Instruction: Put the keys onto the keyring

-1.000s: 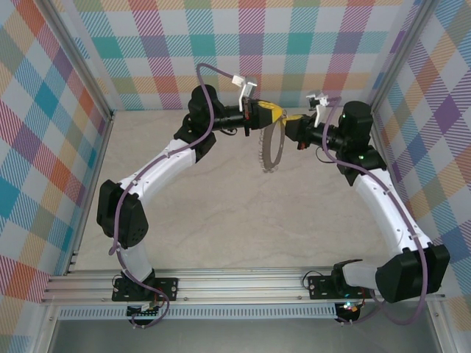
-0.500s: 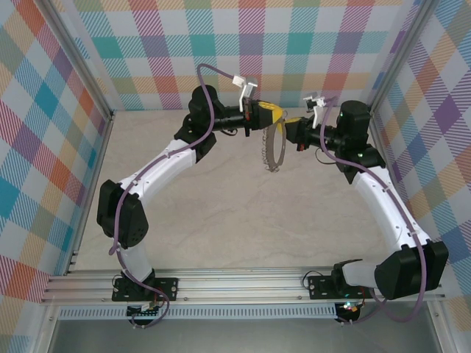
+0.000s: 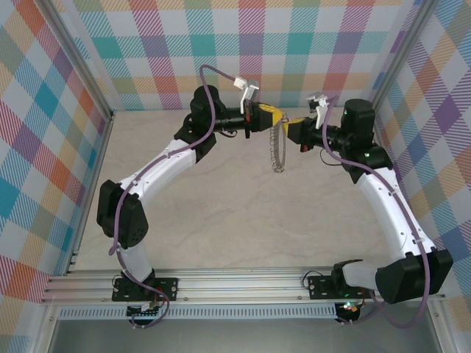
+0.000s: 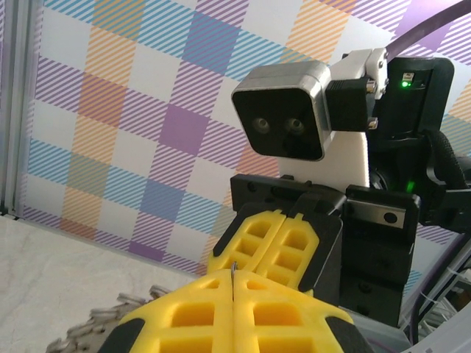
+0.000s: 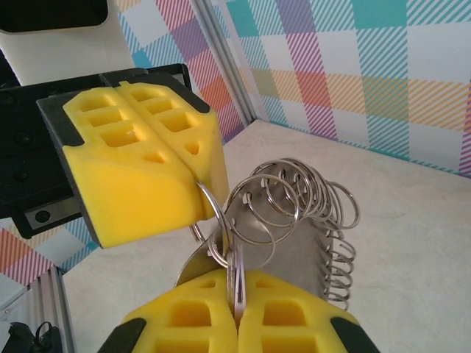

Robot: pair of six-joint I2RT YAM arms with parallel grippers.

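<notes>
The keyring (image 3: 277, 151), a grey metal oval edged with wire loops, hangs edge-on in the air between my two grippers, above the table. My left gripper (image 3: 271, 116) is shut on one wire loop at the ring's top; the wire shows between its yellow fingertips (image 4: 232, 278). My right gripper (image 5: 235, 283) is shut on the key (image 5: 236, 273). Its thin silver edge stands up from the pads, against a loop of the keyring (image 5: 302, 243). The left gripper (image 5: 197, 178) is close at the upper left, nearly touching. The key's head is hidden in the pads.
The pale table (image 3: 221, 206) lies below, with checked walls (image 3: 243, 51) at the back and on both sides. An aluminium rail (image 3: 235, 283) runs along the near edge by the arm bases. The right wrist's camera (image 4: 283, 110) faces the left wrist closely.
Both grippers have stayed nearly in place and shut. The keyring has turned from a tilted oval to hanging nearly edge-on.
</notes>
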